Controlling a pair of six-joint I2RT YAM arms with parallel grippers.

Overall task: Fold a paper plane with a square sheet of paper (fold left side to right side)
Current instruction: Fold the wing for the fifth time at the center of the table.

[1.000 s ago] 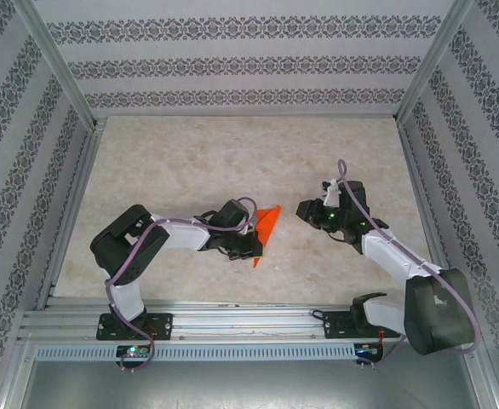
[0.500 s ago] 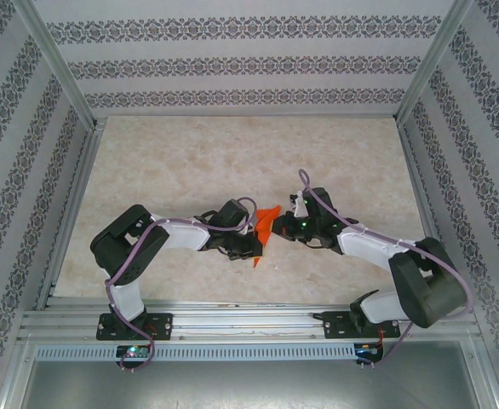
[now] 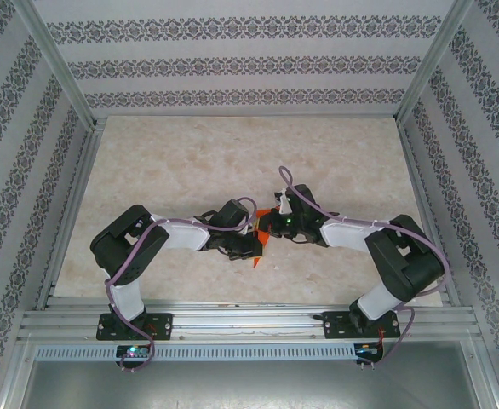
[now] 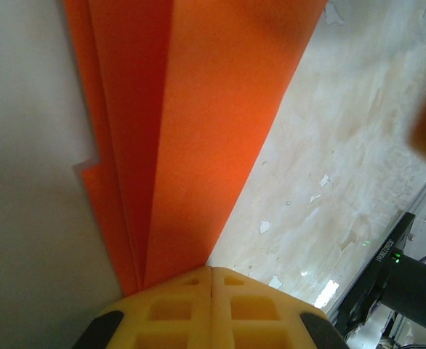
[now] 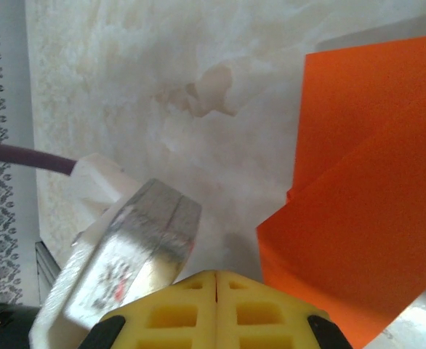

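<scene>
Folded orange paper sheet (image 3: 260,244) near centre of marble table (image 3: 190,162), creased in layers. Pressed down at 9 o'clock edge by clenched left gripper (image 3: 249,247). Right gripper (image 3: 265,225) at sheet's 1 o'clock, fingers pressed together, nothing between; touching paper or not, unclear.

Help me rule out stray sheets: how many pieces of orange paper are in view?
1: the folded orange paper, centre of the table, held down by the left gripper, right gripper beside it. The grippers hide part of it.
</scene>
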